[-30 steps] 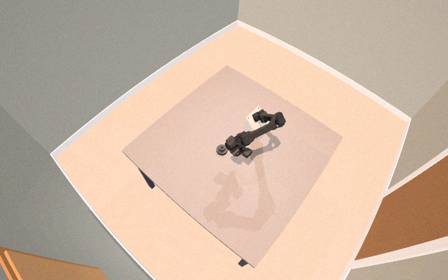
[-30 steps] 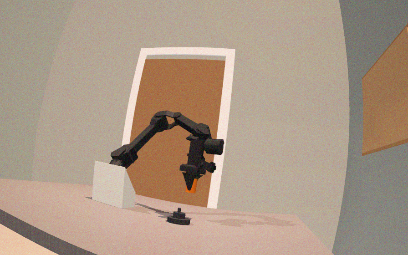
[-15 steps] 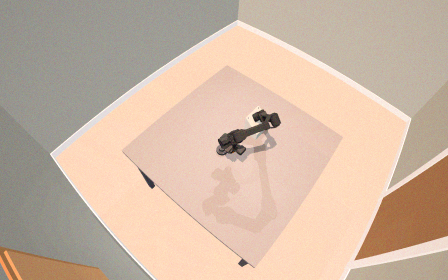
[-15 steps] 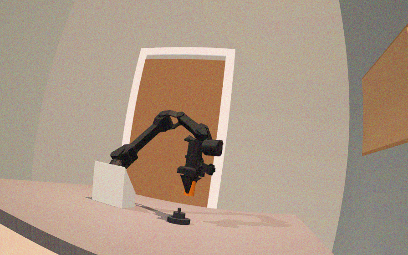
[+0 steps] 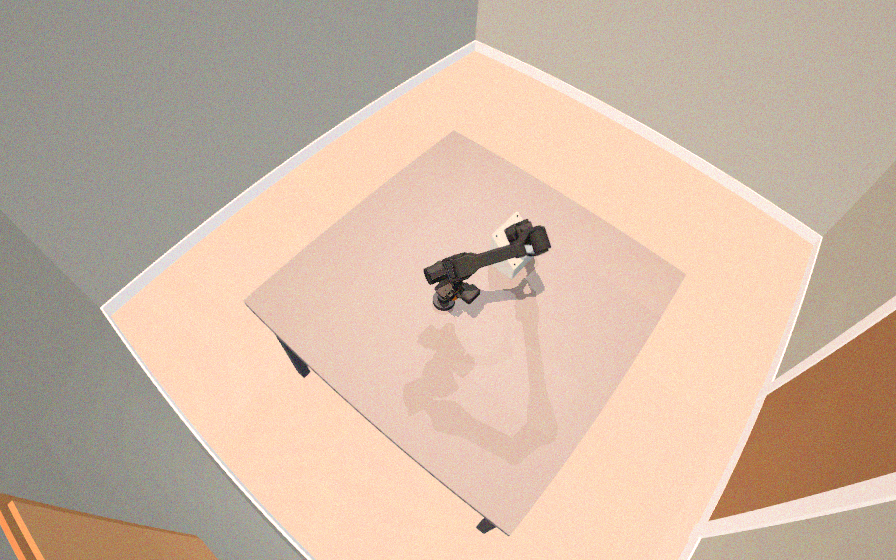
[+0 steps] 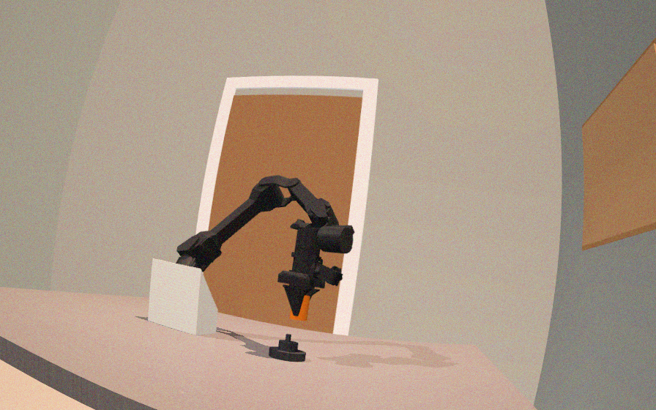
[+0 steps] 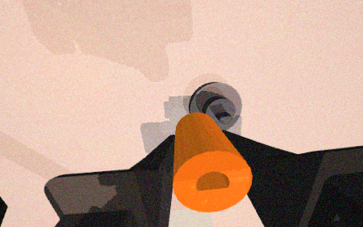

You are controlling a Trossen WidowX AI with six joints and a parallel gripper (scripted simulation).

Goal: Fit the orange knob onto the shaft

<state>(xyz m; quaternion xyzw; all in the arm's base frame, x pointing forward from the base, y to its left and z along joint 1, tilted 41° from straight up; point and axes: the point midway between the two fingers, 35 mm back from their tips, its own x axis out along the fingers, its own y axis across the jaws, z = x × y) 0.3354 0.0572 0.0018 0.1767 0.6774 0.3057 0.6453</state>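
My gripper [image 6: 300, 309] [image 7: 197, 137] is shut on the orange knob [image 6: 304, 305] [image 7: 201, 135], which hangs upright between the fingers. In the wrist view the knob's near end shows a D-shaped hole, its flat side toward the bottom of the picture. The dark round pedestal [image 5: 441, 304] [image 6: 287, 353] [image 7: 237, 99] stands on the table. Its thin shaft [image 6: 288, 337] points up. In the exterior view the knob is above the shaft and a little to its right, with a clear gap between them. The shaft's flat side cannot be made out.
The white base block [image 5: 502, 226] [image 6: 173, 295] carries the arm, left of the pedestal in the exterior view. The table [image 5: 368, 278] [image 6: 91, 333] has a front edge beyond the pedestal from the base. Arm shadows fall across the table top.
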